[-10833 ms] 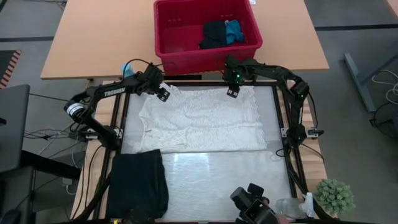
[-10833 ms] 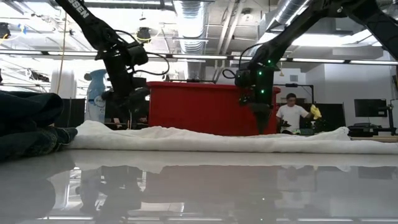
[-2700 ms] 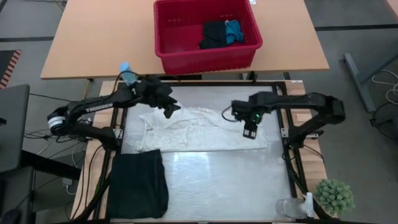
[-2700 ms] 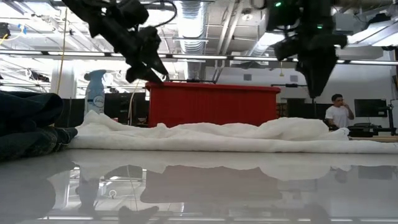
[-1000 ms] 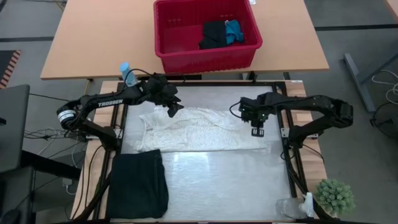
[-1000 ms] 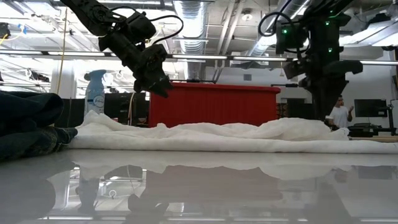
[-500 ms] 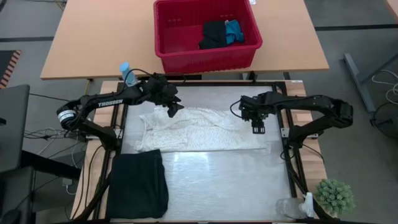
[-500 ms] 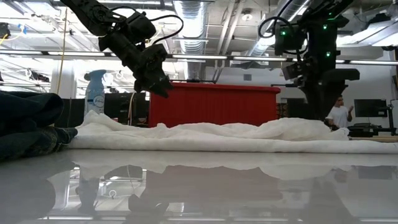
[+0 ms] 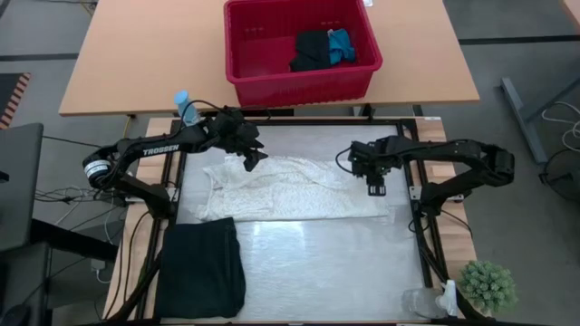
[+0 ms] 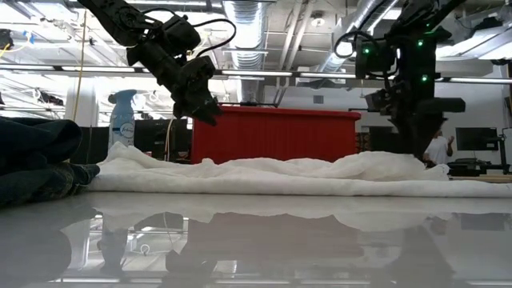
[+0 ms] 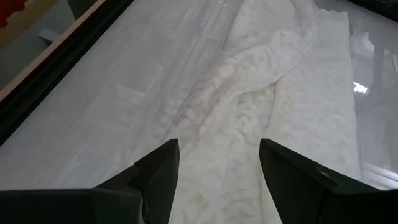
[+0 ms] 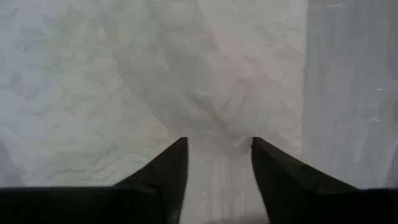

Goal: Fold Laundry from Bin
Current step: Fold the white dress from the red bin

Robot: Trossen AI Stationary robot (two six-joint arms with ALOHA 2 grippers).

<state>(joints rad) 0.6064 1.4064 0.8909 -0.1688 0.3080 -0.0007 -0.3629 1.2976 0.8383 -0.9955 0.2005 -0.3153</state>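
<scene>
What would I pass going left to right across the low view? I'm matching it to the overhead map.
Black garment → spray bottle → left gripper raised → red bin behind the white garment → right gripper low over the cloth.

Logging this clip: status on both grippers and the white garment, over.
Left gripper open, raised over white garment. Right gripper open, low at its right edge, nothing held. Garment half-folded, rumpled. Folded black garment touching its front-left edge.

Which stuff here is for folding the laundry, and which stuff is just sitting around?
For the job:
white crinkled garment
folded black garment
red bin
black and blue laundry in it

Just lying about:
spray bottle
small potted plant
</scene>
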